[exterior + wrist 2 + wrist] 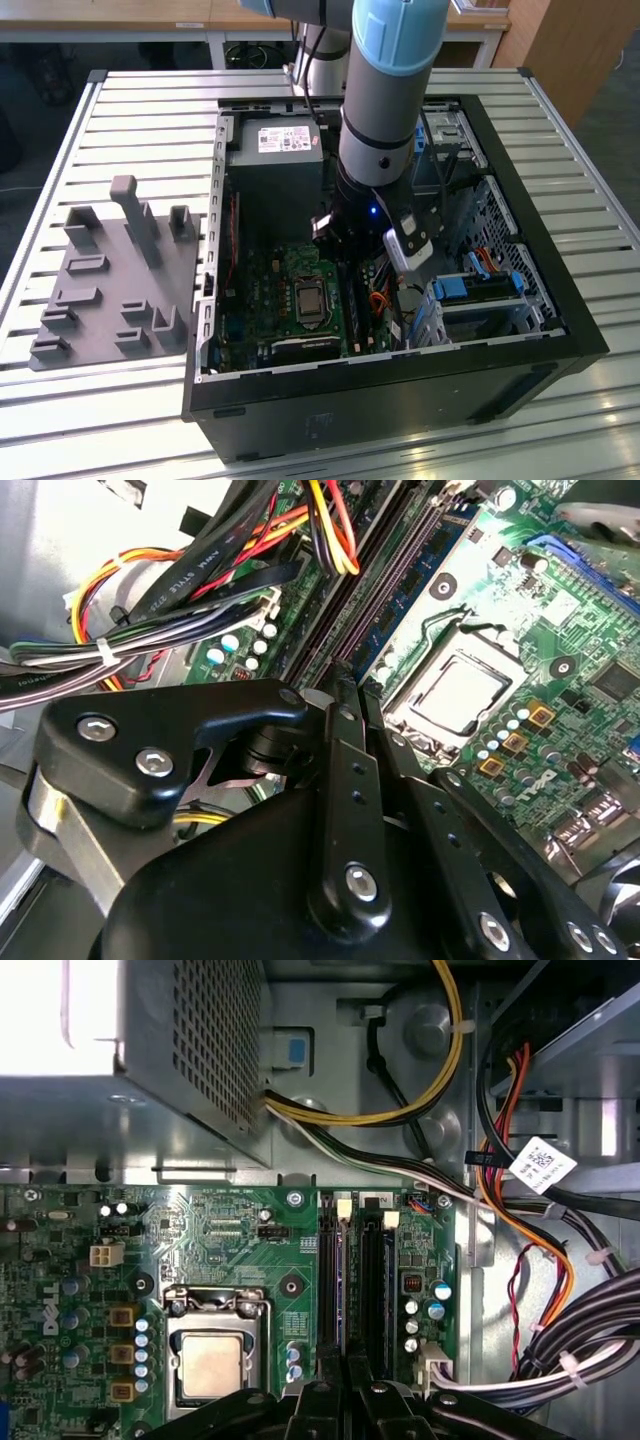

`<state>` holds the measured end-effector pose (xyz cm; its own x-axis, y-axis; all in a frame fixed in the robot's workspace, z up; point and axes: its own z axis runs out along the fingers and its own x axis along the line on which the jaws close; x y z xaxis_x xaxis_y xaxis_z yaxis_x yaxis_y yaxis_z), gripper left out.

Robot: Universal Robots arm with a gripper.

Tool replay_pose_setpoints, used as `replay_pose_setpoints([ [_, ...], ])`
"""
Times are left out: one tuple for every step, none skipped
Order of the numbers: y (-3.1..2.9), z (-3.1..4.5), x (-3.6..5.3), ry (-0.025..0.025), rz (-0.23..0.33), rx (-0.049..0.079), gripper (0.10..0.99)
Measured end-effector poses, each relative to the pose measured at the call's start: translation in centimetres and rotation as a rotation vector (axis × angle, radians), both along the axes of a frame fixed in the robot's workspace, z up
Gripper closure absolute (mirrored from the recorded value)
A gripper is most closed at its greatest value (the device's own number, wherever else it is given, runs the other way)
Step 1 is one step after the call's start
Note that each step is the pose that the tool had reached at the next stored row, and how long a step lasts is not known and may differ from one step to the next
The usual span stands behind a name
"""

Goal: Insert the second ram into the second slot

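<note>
Hand (345, 695): matt black metal links, shiny screw heads. Motherboard (230, 1250): glossy green board. Power supply (210, 1040): perforated bare grey metal. Bench (130, 110): ribbed pale metal slats. Cables (180, 590): smooth plastic sheathing.

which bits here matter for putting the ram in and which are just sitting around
Part of the job:
- claw, low over the memory slots
- memory slots beside the processor socket
- green main board

Just lying about:
- grey holder tray outside the case
- power supply box
- cable bundle
- blue drive brackets
</note>
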<state>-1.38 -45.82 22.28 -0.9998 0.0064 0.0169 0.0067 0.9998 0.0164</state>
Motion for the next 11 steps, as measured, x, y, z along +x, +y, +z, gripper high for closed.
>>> replay_pose_setpoints([
  [0.0, -0.04, 0.01, 0.0001, 0.0, 0.0, 0.949],
  [0.0, -0.08, 0.02, 0.0003, 0.0, 0.0, 0.949],
  [0.0, -0.11, 0.03, 0.0005, 0.0, 0.0, 0.949],
  [0.0, -0.13, 0.03, 0.0006, 0.0, 0.0, 0.949],
  [0.0, -0.18, 0.04, 0.0006, 0.0, 0.0, 0.949],
  [0.0, -0.21, 0.04, 0.0008, 0.0, 0.0, 0.949],
  [0.0, -0.25, 0.04, 0.0009, 0.0, 0.0, 0.949],
  [0.0, -0.28, 0.04, 0.001, 0.0, 0.0, 0.949],
  [0.0, -0.33, 0.04, 0.0011, 0.0, 0.0, 0.949],
  [0.0, -0.37, 0.04, 0.0012, 0.0, 0.0, 0.949],
  [0.0, -0.43, 0.04, 0.0015, 0.0, 0.0, 0.949],
])
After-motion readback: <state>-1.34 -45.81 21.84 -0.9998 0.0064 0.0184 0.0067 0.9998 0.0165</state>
